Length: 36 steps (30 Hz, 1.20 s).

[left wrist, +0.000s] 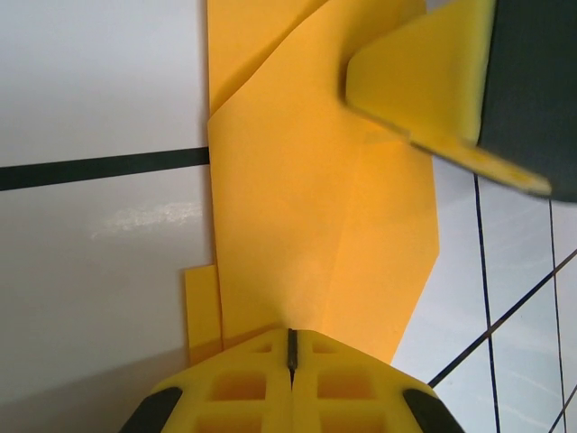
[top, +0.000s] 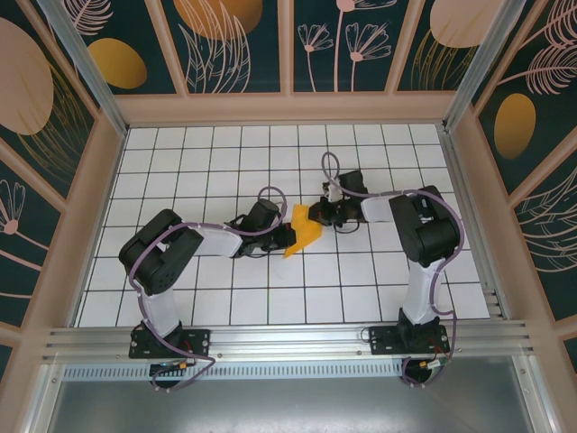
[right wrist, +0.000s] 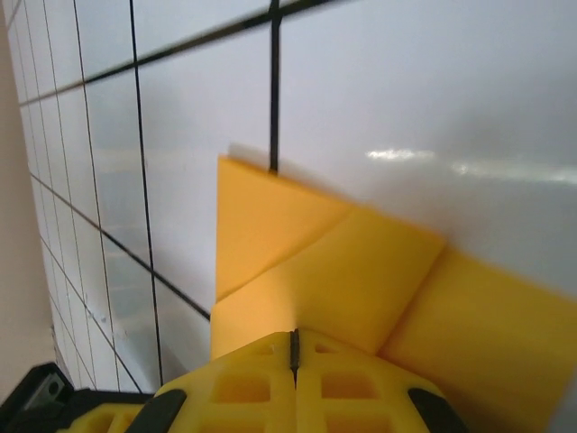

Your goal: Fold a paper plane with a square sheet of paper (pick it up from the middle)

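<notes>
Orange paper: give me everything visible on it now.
Thin, matte, bright orange-yellow paper sheet, already folded into a narrow layered shape with diagonal creases and overlapping flaps. It is mid-table above the white gridded tabletop, pinched at opposite ends by the shut left end effector and the shut right end effector.

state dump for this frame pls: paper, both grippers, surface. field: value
object: sheet of paper, orange-yellow, creased into overlapping flaps, not yet a finished dart
surface: white gridded table
position: mid-table, between the two arms
left gripper: shut, pinching one edge of the sheet
right gripper: shut, pinching the other end
gripper spacing: close together, right finger visible in the left wrist view above the paper
paper contact with table: cannot tell whether it lies flat or is slightly lifted
</notes>
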Available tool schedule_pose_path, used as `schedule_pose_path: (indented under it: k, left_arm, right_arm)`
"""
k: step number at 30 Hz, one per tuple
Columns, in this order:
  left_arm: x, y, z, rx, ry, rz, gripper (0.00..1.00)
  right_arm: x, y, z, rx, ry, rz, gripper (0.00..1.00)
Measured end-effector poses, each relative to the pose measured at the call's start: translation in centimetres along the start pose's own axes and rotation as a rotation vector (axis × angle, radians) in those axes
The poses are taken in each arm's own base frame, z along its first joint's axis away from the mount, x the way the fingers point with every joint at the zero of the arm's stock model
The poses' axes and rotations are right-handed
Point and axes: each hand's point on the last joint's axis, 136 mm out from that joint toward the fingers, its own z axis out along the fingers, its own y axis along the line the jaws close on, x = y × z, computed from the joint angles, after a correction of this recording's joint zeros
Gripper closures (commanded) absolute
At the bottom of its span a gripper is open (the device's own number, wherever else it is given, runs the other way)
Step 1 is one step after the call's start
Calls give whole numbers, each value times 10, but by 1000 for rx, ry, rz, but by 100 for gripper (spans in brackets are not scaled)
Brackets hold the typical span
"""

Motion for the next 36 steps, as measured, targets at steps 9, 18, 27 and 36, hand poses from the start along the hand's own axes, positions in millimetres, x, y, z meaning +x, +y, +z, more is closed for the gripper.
schedule_pose_path:
  k: [9,18,27,36]
  left_arm:
    - [-1,0,0,2,-4,1,100]
    - [-1,0,0,2,-5,1,100]
    - [-1,0,0,-1,-2,2,100]
    - [-1,-3,-6,-7,3,16,94]
  right_arm:
    - [-54,-29,-21,88,-150,33,100]
    - [-33,17,-29,49,-147,-55,100]
    - [25,35,-1,-11,11,-62,100]
    - [37,19,12,4,79,-16,100]
